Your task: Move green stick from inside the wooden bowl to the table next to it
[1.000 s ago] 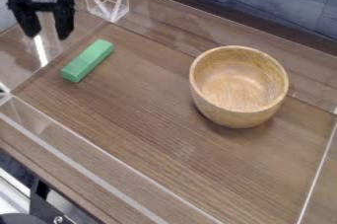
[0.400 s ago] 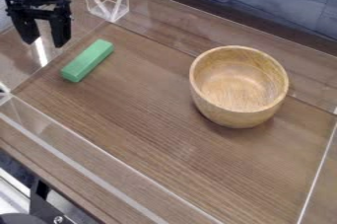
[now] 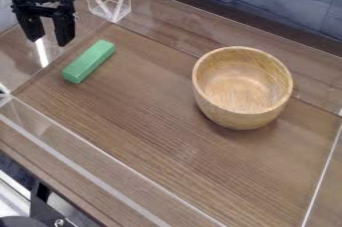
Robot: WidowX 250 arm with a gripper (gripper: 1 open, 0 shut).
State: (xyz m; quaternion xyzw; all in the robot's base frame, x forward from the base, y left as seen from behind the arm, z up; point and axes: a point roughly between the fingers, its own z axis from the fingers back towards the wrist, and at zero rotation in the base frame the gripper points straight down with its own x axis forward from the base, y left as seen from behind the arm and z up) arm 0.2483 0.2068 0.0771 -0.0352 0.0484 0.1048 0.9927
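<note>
Green stick [image 3: 90, 61] lies flat on the desk [image 3: 181, 151], outside the wooden bowl [image 3: 242, 87] and well apart from it. Bowl sits upright, no stick in it. Looks like the picking is still to do, so I judge the step in hand is coming down to take the stick.

My hand [image 3: 42, 33] is open, fingers spread, nothing between them, up in the far left corner of the view. Exact height over the desk: can't tell.

To do this well: keep the fingers wide, finish any sideways travel before going down, no sweep low over the stick. A low fingertip could nudge or roll it. Stick rests stably on its flat side, I'd say.

Edges: I'm near the left side, with the clear wall [image 3: 80, 147] running along it and a clear bracket-like piece [image 3: 112, 5] just beside me. Either could catch a knuckle, so go inward, not outward. Stick is nearer that left edge than the bowl is, but fully on the wood. Open room is the middle and near part of the desk; if I must cross, stay high over there, short of the bowl's rim.
</note>
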